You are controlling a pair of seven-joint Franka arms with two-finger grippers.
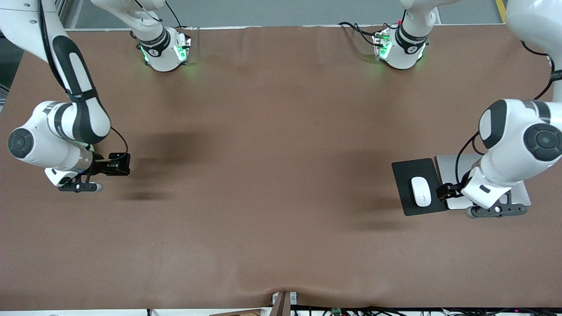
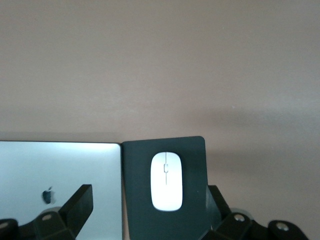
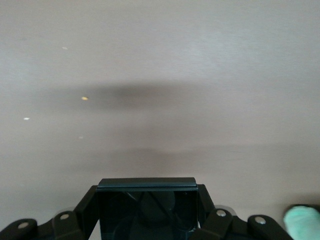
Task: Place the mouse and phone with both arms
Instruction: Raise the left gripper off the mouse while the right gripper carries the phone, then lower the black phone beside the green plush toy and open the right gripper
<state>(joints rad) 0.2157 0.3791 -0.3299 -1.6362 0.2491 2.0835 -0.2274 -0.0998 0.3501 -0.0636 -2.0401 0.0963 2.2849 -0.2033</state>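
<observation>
The white mouse (image 1: 420,191) lies on a black mouse pad (image 1: 404,175) toward the left arm's end of the table; it also shows in the left wrist view (image 2: 166,181). My left gripper (image 1: 496,210) hovers over the silver laptop beside the pad. In its wrist view the left gripper (image 2: 148,196) is open and empty, and its fingers (image 2: 80,200) stand wide apart. My right gripper (image 1: 81,187) hangs over bare cloth at the right arm's end of the table. It (image 3: 146,192) is shut on the black phone (image 3: 146,210), which is visible in the front view.
A closed silver laptop (image 1: 445,169) with an apple logo (image 2: 48,195) lies beside the mouse pad, partly under the left arm. A brown cloth (image 1: 272,175) covers the table. A small wooden piece (image 1: 283,303) sits at the table edge nearest the front camera.
</observation>
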